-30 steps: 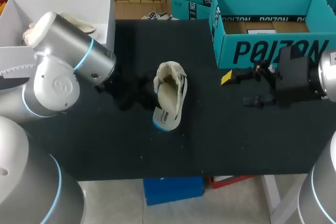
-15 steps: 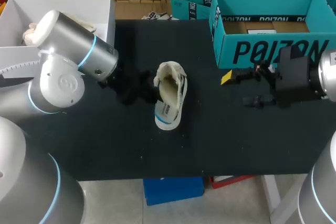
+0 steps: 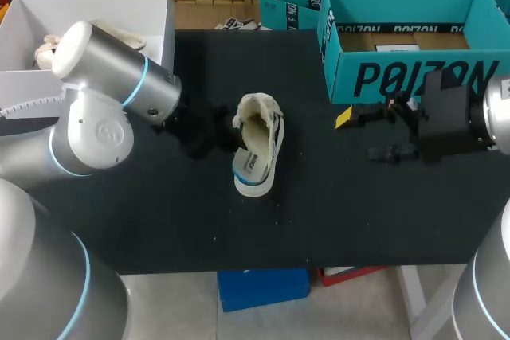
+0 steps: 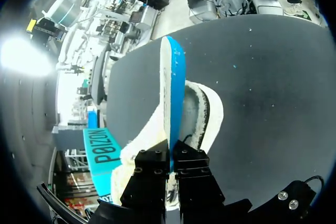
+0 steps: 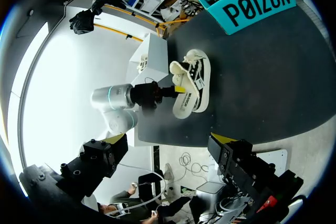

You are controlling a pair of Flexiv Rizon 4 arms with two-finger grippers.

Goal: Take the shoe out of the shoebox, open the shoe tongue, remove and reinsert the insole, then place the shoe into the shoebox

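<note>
Left gripper [image 4: 170,153] clamped on insole [image 4: 171,77] edge; insole runs lengthwise ahead, standing in sneaker [image 3: 258,146], frame centre. Right gripper [image 5: 169,140] spread wide, empty, well apart at right edge

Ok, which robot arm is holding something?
The left arm: its jaws pinch the blue-edged insole sticking out of the shoe. The right arm's jaws are open and empty, near the teal box.

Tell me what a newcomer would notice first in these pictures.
The pale shoe lies in the middle of the black table, with my left hand shut on its blue-edged insole. The bright teal shoebox stands at the far right, and my open right hand hovers just in front of it.
</note>
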